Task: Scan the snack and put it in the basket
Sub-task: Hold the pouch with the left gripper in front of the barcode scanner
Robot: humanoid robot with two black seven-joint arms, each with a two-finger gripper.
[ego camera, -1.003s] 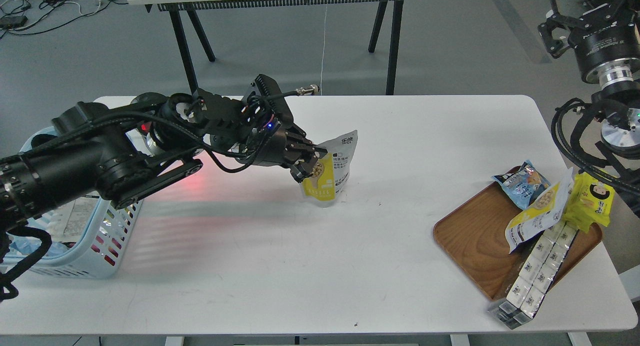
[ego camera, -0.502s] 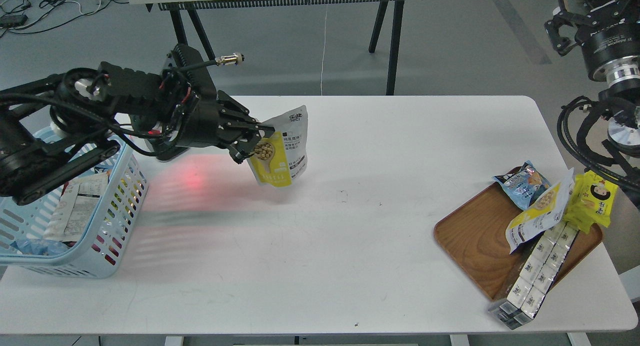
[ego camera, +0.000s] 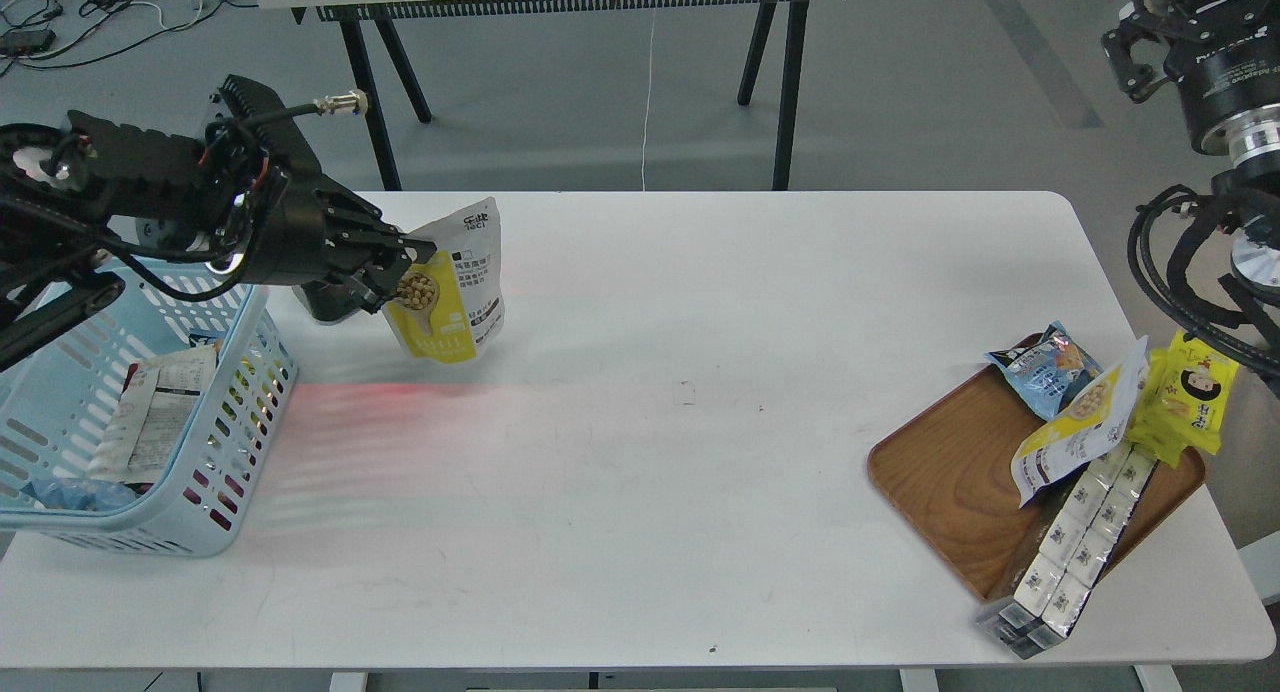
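My left gripper (ego camera: 405,267) is shut on the snack (ego camera: 452,290), a foil pouch with a yellow lower part, a white top with black text and a picture of round nuts. It hangs in the air above the table, just right of the light blue basket (ego camera: 215,492). The basket stands at the table's left end and holds a white packet and something blue. My right gripper (ego camera: 1150,32) is raised at the top right corner, off the table; its fingers cannot be told apart.
A wooden tray (ego camera: 950,482) at the right holds a second yellow-and-white pouch (ego camera: 1075,427), a small blue bag (ego camera: 1045,367), a bright yellow cartoon-face packet (ego camera: 1190,397) and silver boxes (ego camera: 1070,547). A dark object (ego camera: 325,307) stands left of the held snack. Red light falls on the table (ego camera: 640,492).
My left arm has swung left with the snack, from the table's middle to just beside the basket, and lifted it a little. The right arm drifted slightly up and right.
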